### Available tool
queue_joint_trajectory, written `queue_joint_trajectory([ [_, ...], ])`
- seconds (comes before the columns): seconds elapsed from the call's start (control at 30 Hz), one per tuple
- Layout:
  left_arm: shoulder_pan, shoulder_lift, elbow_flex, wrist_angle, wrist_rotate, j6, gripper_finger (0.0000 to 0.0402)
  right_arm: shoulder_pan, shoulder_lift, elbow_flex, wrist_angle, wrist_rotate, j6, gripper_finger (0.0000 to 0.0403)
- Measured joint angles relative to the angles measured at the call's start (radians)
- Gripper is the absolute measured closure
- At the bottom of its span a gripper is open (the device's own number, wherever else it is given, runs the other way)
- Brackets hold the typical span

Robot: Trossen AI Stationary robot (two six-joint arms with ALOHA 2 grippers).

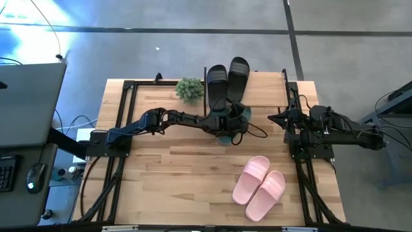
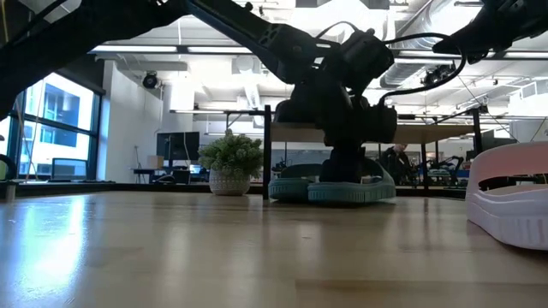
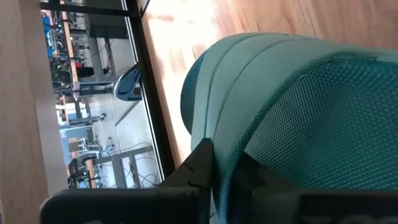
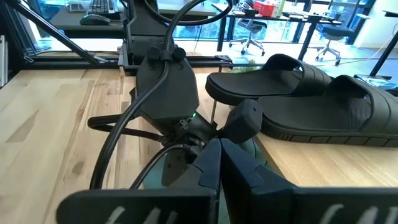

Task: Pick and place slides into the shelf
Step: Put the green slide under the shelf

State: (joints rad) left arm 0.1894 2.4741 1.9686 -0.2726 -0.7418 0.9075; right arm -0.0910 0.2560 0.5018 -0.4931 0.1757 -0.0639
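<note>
Left gripper (image 1: pixel 226 124) is pinching the teal slides (image 1: pixel 233 125); two black slides (image 1: pixel 226 76) are lying on the shelf (image 1: pixel 267 80), two pink slides (image 1: pixel 259 187) on the table (image 1: pixel 167 180); right gripper (image 1: pixel 275 118) is waiting, fingers pressed together.

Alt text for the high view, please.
Seen from above, the left gripper sits on the teal slides by the shelf, which holds the black pair. The pink pair lies nearer; the right gripper waits aside.
</note>
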Motion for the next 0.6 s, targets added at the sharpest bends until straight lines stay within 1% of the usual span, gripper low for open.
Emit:
queue_joint_trajectory([
  [0.17, -0.004, 0.000, 0.000, 0.001, -0.002, -0.022, 0.0349, 0.000, 0.000, 0.000, 0.000, 0.000, 0.000, 0.0402],
  [0.37, -0.020, 0.000, -0.001, 0.011, -0.016, -0.023, 0.0292, 0.000, 0.000, 0.000, 0.000, -0.003, 0.000, 0.0402],
  [0.6, -0.050, -0.002, -0.001, 0.015, -0.085, -0.021, 0.0239, 0.000, 0.000, 0.000, 0.000, -0.003, 0.000, 0.0402],
])
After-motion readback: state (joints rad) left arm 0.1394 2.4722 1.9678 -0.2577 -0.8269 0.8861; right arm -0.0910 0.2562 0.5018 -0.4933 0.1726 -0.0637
